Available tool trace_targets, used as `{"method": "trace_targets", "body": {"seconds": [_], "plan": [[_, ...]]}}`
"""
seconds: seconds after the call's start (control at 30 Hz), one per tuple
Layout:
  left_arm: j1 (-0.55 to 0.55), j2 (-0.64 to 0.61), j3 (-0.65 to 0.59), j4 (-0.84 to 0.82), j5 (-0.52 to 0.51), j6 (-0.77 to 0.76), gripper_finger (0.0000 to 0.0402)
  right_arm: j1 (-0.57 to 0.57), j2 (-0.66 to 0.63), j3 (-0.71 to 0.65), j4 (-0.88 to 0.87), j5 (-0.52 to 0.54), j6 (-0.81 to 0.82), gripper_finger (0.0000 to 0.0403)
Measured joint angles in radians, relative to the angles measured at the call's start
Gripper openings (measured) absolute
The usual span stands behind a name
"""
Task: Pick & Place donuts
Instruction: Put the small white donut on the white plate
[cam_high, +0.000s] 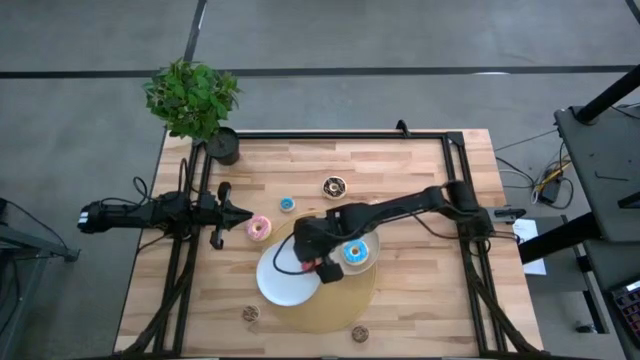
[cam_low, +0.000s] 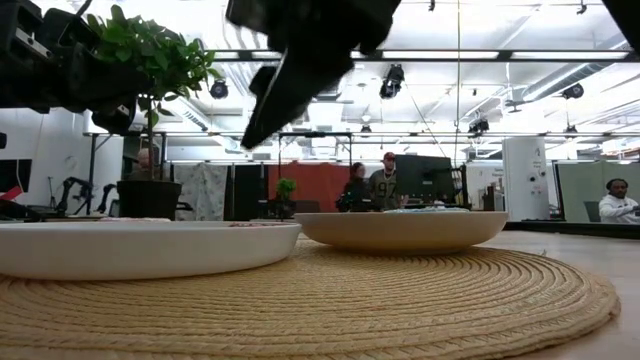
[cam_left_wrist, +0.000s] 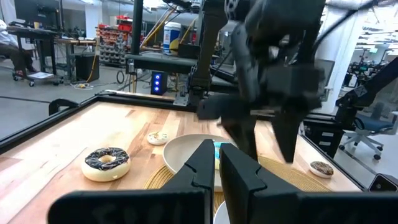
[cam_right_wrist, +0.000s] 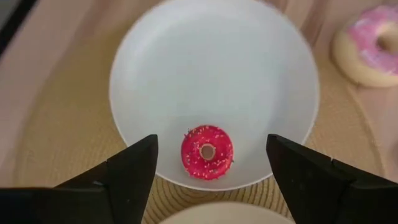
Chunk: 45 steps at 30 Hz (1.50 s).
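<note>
On the white plate (cam_right_wrist: 155, 56), a mini red donut (cam_right_wrist: 207, 152) lies flat below the right gripper (cam_right_wrist: 211, 163), fingers spread, empty. Likely light and rigid; pinch across its outer rim.

Pink donut (cam_right_wrist: 376, 48) cut by edge — low-view plate contents hidden.

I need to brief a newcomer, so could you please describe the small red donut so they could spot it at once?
Find the round woven mat on the table's near side; on it sits a white plate. The red donut lies on that plate under the right pincer. It is the only red one, with sprinkles.
</note>
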Motion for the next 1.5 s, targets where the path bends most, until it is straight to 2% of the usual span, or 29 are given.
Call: {"method": "trace_targets", "body": {"seconds": [0.37,0.83,1.07,1.5], "plan": [[0.000,0.000,0.000,0.000,0.000,0.000,0.0000,-0.039,-0.110,-0.028,-0.069,0.002,0.038,0.0294],[0.000,0.000,0.000,0.000,0.000,0.000,0.0000,-0.098,-0.191,-0.188,-0.060,0.028,0.146,0.0286],[0.000,0.000,0.000,0.000,0.000,0.000,0.0000,-0.142,-0.275,-0.306,-0.049,0.030,0.187,0.0287],[0.000,0.000,0.000,0.000,0.000,0.000,0.0000,-0.235,-0.544,-0.618,-0.015,0.029,0.115,0.0288]]}}
